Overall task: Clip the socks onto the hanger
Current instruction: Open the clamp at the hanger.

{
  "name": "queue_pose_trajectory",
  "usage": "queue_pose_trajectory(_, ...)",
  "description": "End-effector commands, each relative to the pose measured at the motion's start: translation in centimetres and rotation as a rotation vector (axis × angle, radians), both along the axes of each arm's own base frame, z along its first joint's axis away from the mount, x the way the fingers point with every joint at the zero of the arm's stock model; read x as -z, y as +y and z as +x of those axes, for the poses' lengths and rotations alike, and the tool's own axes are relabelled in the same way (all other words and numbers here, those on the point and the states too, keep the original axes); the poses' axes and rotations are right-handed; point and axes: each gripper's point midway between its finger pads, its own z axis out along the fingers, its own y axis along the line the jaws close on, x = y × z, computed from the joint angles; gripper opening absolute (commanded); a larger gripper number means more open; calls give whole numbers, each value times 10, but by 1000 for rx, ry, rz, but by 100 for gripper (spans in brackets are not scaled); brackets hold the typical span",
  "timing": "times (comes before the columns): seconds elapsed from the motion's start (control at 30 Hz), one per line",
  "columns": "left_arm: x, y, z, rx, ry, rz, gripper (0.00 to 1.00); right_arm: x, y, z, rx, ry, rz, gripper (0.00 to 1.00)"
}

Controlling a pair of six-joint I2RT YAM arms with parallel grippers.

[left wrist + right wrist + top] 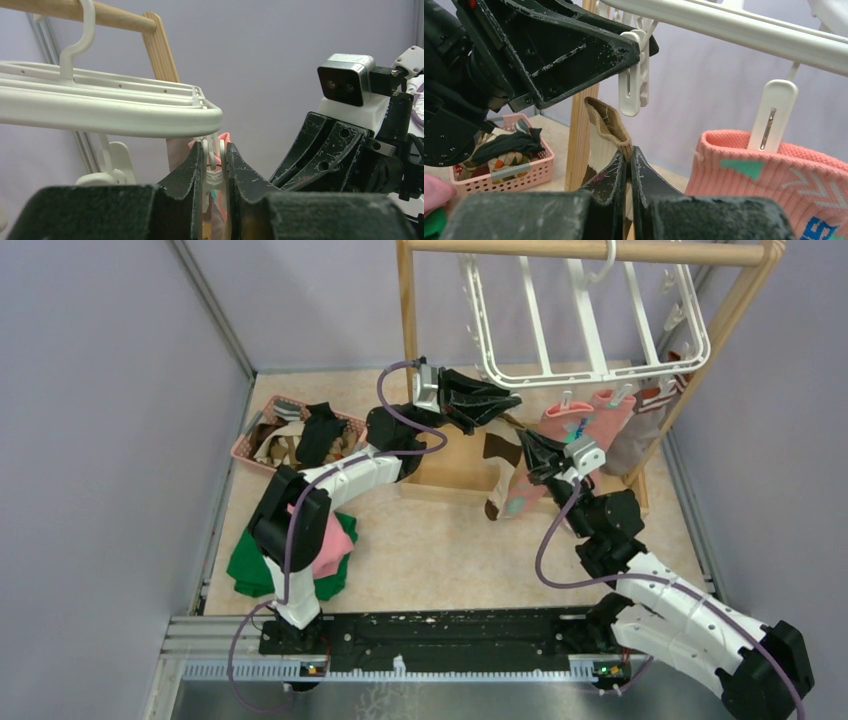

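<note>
Left gripper squeezes a clip on the hanger rim
Right gripper pinches the brown-cream sock by its cuff just under it; the pink sock hangs close beside.

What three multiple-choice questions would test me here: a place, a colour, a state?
1. The brown-cream sock is: A in a basket; B held by the right gripper; C flat on the table.
2. A sock clipped to the hanger is: A green; B yellow; C salmon pink.
3. The left gripper is: A wide open; B shut on a white clip; C holding a cloth.
Answers: 1 B, the right wrist view shows its cuff pinched; 2 C, the salmon pink sock hangs from it; 3 B, both fingers press the clip.
</note>
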Motion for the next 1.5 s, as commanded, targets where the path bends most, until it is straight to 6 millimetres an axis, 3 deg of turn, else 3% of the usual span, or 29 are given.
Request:
queue_pose_trajectory(0.0,-18,6,-14,30,-67,-47,6,-34,-4,-1,-22,-62,65,0)
queue_pose_trajectory(0.17,-19,6,-15,34,-70,-46,6,-35,-15,6,-8,-52,84,0)
queue_pose_trajectory(0.47,-19,7,-18,40,-72,-47,6,-40,-8,2,-49,-75,75,0)
queue_pose_trajectory(1.1,-19,7,-22,73,-77,-43,6,-50,-17,5,-6,-92,93,0)
queue_pose_trajectory(1.47,-17,5,-19,66,-74,-42,6,-57,-15,-11,-58,-149,86,0)
